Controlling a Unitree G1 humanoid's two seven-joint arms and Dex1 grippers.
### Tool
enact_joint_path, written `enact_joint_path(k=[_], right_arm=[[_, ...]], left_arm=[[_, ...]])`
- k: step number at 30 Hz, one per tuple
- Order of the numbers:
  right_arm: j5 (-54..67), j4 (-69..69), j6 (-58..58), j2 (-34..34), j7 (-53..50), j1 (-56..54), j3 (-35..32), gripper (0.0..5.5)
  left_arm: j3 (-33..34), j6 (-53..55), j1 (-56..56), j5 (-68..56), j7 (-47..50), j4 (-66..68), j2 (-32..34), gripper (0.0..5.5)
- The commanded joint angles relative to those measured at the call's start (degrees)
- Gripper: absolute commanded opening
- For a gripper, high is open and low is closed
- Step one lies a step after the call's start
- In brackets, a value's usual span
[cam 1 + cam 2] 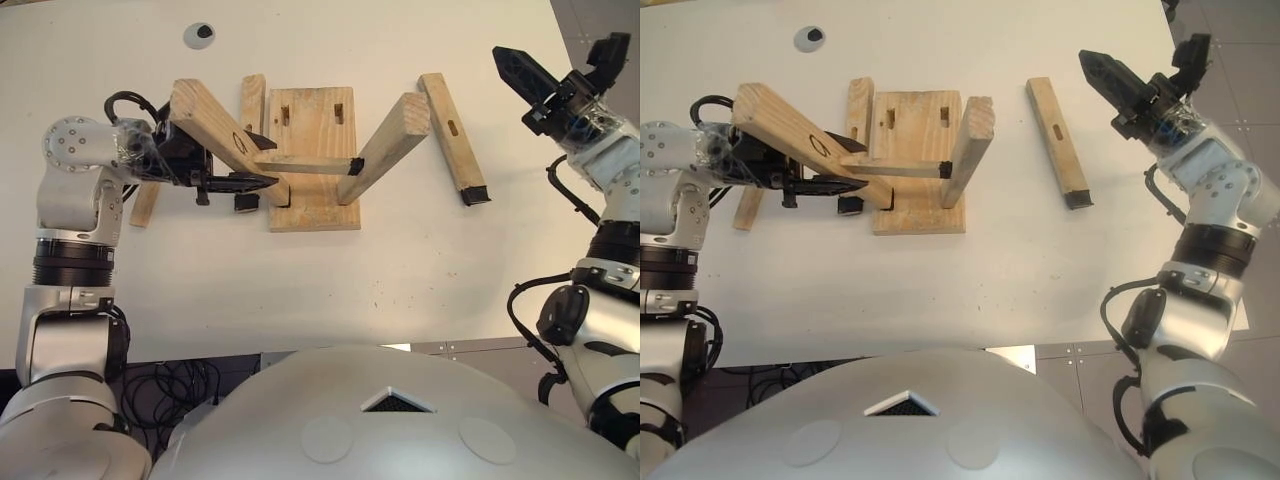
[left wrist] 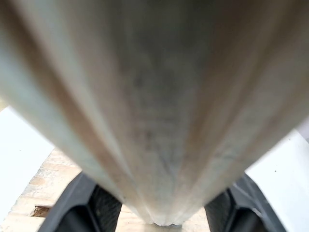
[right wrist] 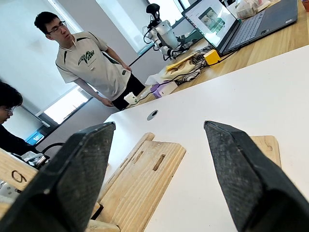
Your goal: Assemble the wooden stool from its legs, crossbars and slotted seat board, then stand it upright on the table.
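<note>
The slotted seat board point(image 1: 318, 205) lies flat on the white table. Over it, a tilted wooden leg point(image 1: 205, 118) is joined by a thin crossbar point(image 1: 300, 163) to a second leaning leg point(image 1: 390, 140). My left gripper point(image 1: 250, 161) is shut on the first leg, whose wood point(image 2: 154, 106) sits close in the left wrist view between two black fingers point(image 2: 79, 205). A third leg point(image 1: 455, 135) lies loose to the board's right, and another piece point(image 1: 253, 100) lies along its left edge. My right gripper point(image 1: 565, 60) hangs open above the table's far right, nothing between its fingers point(image 3: 82, 179).
A small grey disc point(image 1: 204, 35) sits at the back left of the table. One more wooden piece point(image 1: 145, 205) pokes out under my left arm. The table's right edge point(image 1: 575, 70) runs close to my right gripper. The front half of the tabletop point(image 1: 330, 280) is bare.
</note>
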Motion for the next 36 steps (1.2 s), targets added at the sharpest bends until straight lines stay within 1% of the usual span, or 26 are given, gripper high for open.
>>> enact_joint_path(k=[1, 7, 10, 14, 18, 22, 24, 27, 28, 31, 32, 33, 36], right_arm=[[1.55, -3.63, 0.01, 1.02, -1.87, 2.14, -1.32, 3.37], [3.03, -7.63, -0.55, 2.66, -4.27, 5.30, -2.13, 3.37], [3.28, -8.30, -0.39, 2.88, -4.67, 5.68, -1.90, 3.37], [2.97, -7.74, -0.15, 2.71, -4.49, 4.67, -1.02, 3.37], [2.71, -7.38, -0.18, 2.68, -4.41, 3.88, -0.52, 3.37], [2.22, -6.16, -0.60, 3.15, -4.38, 2.12, 0.40, 3.37], [2.43, -6.23, -0.50, 2.94, -4.64, 1.85, 0.21, 3.37], [2.34, -5.98, -1.29, 3.07, -4.85, 2.11, 0.08, 3.37], [2.44, -6.12, -1.45, 3.23, -4.83, 2.23, 0.03, 3.37], [2.83, -7.26, -1.71, 3.69, -5.31, 3.30, -0.51, 3.37], [3.03, -7.54, -1.78, 3.73, -5.45, 3.75, -0.90, 3.37], [3.40, -8.08, -1.74, 3.69, -5.67, 4.34, -1.32, 3.37], [4.41, -10.74, -1.18, 2.95, -5.80, 6.82, -2.15, 3.37]], left_arm=[[-3.90, -0.21, -0.32, 7.66, -0.33, 0.34, 2.66, 2.01], [-12.90, -3.76, 3.01, 19.07, 1.83, 2.87, 5.28, 2.01], [-18.62, -3.62, 5.38, 25.99, 5.87, 4.73, 5.48, 2.01], [-22.70, 2.76, 5.48, 27.34, 10.94, 6.33, 2.69, 2.01], [-22.57, 1.46, 5.53, 22.58, 10.60, 4.93, -0.25, 2.01], [-26.70, 1.02, 4.14, 25.68, 14.93, 7.14, -2.44, 2.01], [-26.31, 0.23, 2.64, 24.51, 16.97, 7.71, -3.77, 2.01], [-23.15, 0.14, -0.88, 21.32, 22.94, 7.44, -6.84, 2.01], [-21.98, 0.34, -1.86, 20.01, 23.94, 7.18, -7.10, 2.38], [-19.02, 0.94, -4.30, 19.07, 25.04, 7.54, -6.14, 2.81], [-17.52, 1.52, -5.11, 19.26, 25.03, 7.91, -5.58, 2.84], [-16.15, 2.26, -5.79, 18.97, 24.84, 8.08, -5.17, 3.06], [-12.54, 4.34, -6.14, 17.41, 23.47, 6.05, -3.88, 3.42]])
